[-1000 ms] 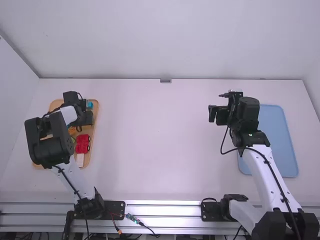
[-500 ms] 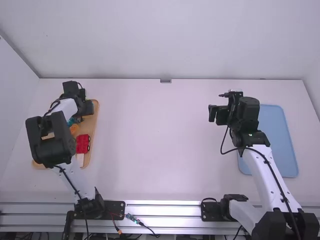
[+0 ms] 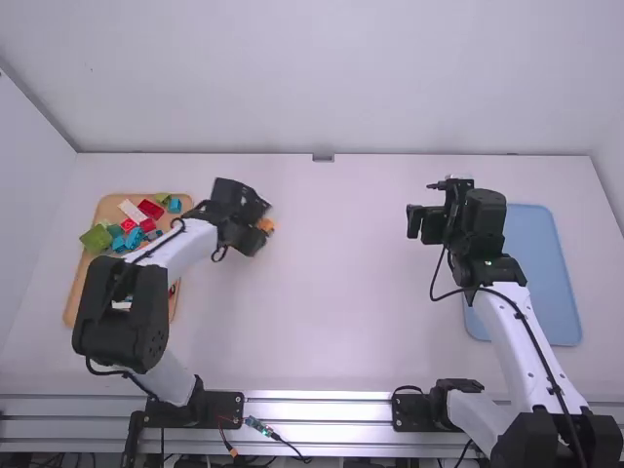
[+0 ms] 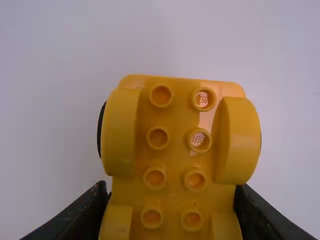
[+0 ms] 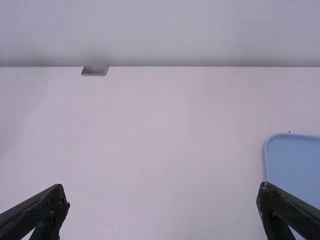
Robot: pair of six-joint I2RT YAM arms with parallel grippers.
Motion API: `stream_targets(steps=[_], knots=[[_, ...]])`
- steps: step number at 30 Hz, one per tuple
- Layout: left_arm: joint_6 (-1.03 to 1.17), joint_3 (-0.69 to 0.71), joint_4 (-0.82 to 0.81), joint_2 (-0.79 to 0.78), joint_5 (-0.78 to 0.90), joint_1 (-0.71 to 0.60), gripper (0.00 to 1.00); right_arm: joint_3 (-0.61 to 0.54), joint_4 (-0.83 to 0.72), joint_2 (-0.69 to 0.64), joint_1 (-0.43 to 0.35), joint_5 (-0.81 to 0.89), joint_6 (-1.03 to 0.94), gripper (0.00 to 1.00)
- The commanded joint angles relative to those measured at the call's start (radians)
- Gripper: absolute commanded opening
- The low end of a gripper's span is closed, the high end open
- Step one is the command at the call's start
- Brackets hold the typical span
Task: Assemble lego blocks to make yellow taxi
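Note:
My left gripper (image 3: 263, 226) is over the table's left-centre part, to the right of the wooden tray, with an orange-yellow wheeled car base (image 3: 267, 225) at its tip. In the left wrist view that car base (image 4: 175, 160), studs facing the camera, fills the space between the fingers of my left gripper (image 4: 172, 202), which is shut on its sides. At the right my right gripper (image 3: 425, 222) is above the table beside the blue tray; in the right wrist view the fingers of my right gripper (image 5: 162, 202) are wide apart with nothing between them.
The wooden tray (image 3: 182, 263) at the left holds several loose bricks: a green one (image 3: 96, 238), red, teal and white ones. A blue tray (image 3: 542, 263) lies at the right, partly under the right arm. A wall stands behind the table.
My left gripper has come away from the wooden tray to the right, carrying the orange-yellow car base, and the bricks it covered are in view. The right arm has stayed still.

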Motion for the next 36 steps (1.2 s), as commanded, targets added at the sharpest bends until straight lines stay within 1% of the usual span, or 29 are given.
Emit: stream_targets(steps=[1,3,4,5,10,17,20,23,26,28,29,30,31,32,33,34,35,36], knots=[[0.25,-0.024,-0.05,-0.008,0.09,-0.115,0.02,0.039,0.0,0.01,-0.004,-0.005,0.005,0.99],[0.308,-0.024,-0.076,-0.005,0.096,-0.199,0.02,0.039,-0.006,0.01,-0.004,-0.005,0.006,0.99],[0.314,-0.024,-0.079,-0.005,0.095,-0.211,0.02,0.039,-0.006,0.01,-0.004,-0.005,0.007,0.99],[0.347,-0.022,-0.091,-0.002,0.097,-0.263,0.02,0.039,-0.011,0.009,-0.003,-0.005,0.029,0.99],[0.401,-0.023,-0.122,0.006,0.1,-0.356,0.02,0.039,-0.023,0.006,-0.004,-0.005,0.05,0.99],[0.472,-0.024,-0.102,0.051,0.144,-0.371,0.01,0.039,-0.023,0.006,0.002,-0.01,0.05,0.99],[0.47,-0.02,-0.07,0.097,0.157,-0.371,0.01,0.039,-0.023,0.006,0.012,-0.009,0.05,1.0],[0.47,-0.016,-0.073,0.133,0.168,-0.371,0.02,0.039,-0.023,0.006,0.01,-0.009,0.05,0.99],[0.47,-0.02,-0.07,0.142,0.167,-0.371,0.02,0.039,-0.02,0.006,0.01,-0.009,0.05,0.99],[0.471,-0.024,-0.063,0.143,0.171,-0.371,0.04,0.039,-0.021,0.006,0.012,-0.009,0.05,0.99],[0.47,-0.025,-0.058,0.143,0.172,-0.371,0.1,0.039,-0.021,0.006,0.012,-0.009,0.05,0.99],[0.47,-0.026,-0.054,0.143,0.175,-0.371,0.13,0.039,-0.021,0.006,0.011,-0.009,0.05,0.99],[0.436,-0.036,-0.021,0.143,0.174,-0.371,0.19,0.039,-0.022,0.006,0.011,-0.009,0.05,1.0],[0.431,-0.037,-0.016,0.143,0.173,-0.371,0.2,0.039,-0.021,0.006,0.011,-0.009,0.05,0.99],[0.408,-0.048,0.013,0.143,0.174,-0.371,0.25,0.039,-0.021,0.006,0.011,-0.009,0.05,0.99],[0.401,-0.055,0.029,0.143,0.174,-0.371,0.27,0.039,-0.022,0.006,0.011,-0.009,0.05,1.0],[0.391,-0.071,0.054,0.143,0.174,-0.371,0.32,0.039,-0.022,0.006,0.011,-0.009,0.049,0.99],[0.392,-0.076,0.056,0.143,0.174,-0.371,0.34,0.039,-0.022,0.006,0.011,-0.009,0.049,0.99]])
